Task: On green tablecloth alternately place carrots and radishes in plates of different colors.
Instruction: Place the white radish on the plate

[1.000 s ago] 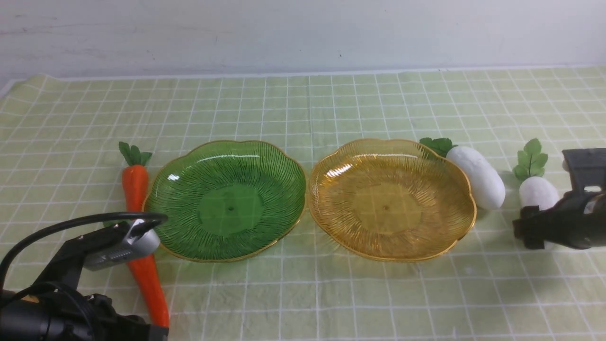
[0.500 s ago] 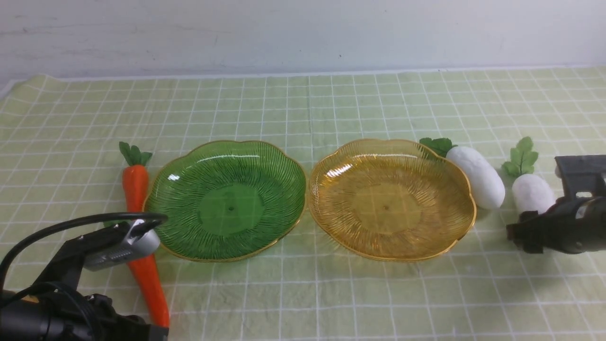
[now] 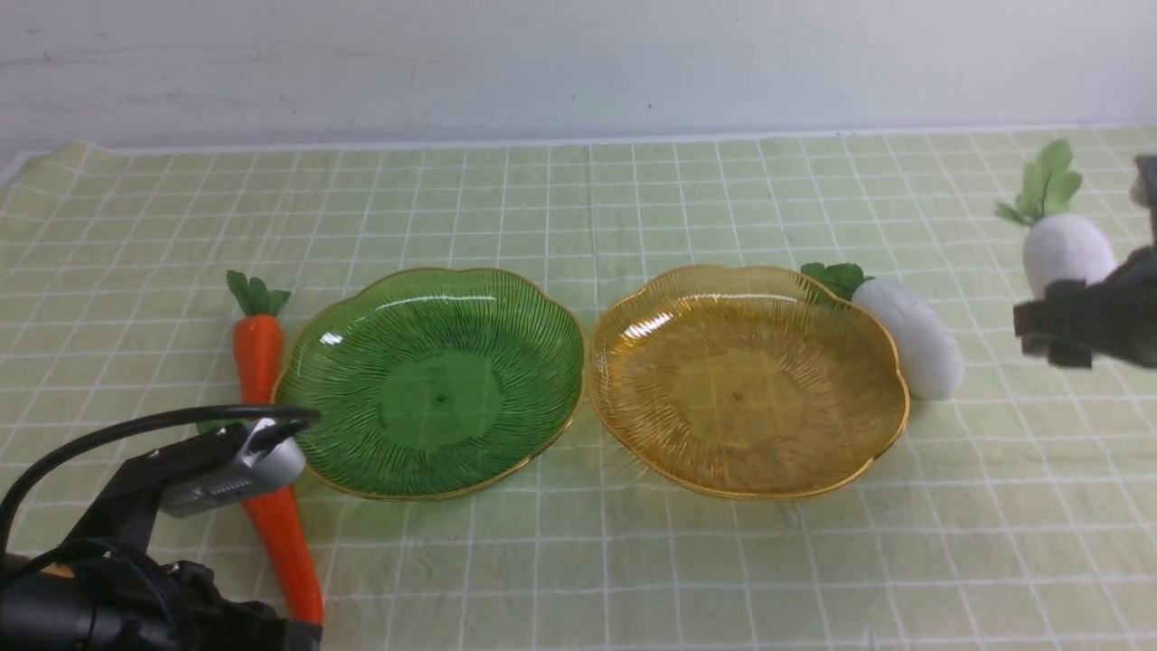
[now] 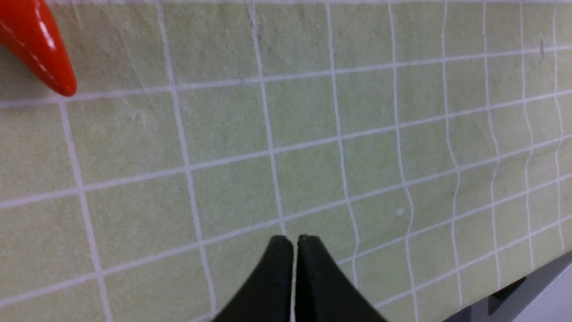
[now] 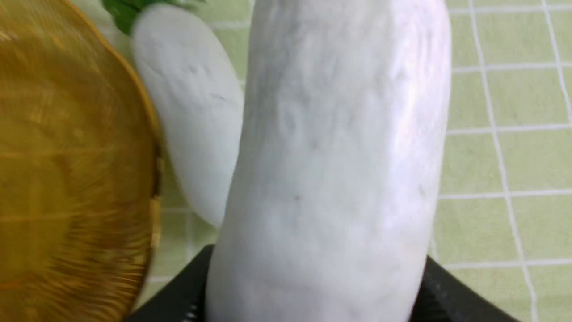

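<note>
Grips one plump white radish [image 5: 339, 134] in the right pincer [image 5: 313, 284], with a jaw on either side, and carries it above the green tablecloth [image 3: 904, 561], to the right of the amber plate [image 3: 737, 398], with leaves toward the far side. Holds the left pincer [image 4: 295, 243] narrow, with tips together, over bare cloth. Shows a second radish [image 3: 911, 339] lying just beside the amber plate's right rim. Sets the green plate [image 3: 440, 398] to the left of the amber one. Shows a long orange carrot [image 3: 259, 357] just left of the green plate, partly hidden behind the left arm [image 3: 172, 542].
</note>
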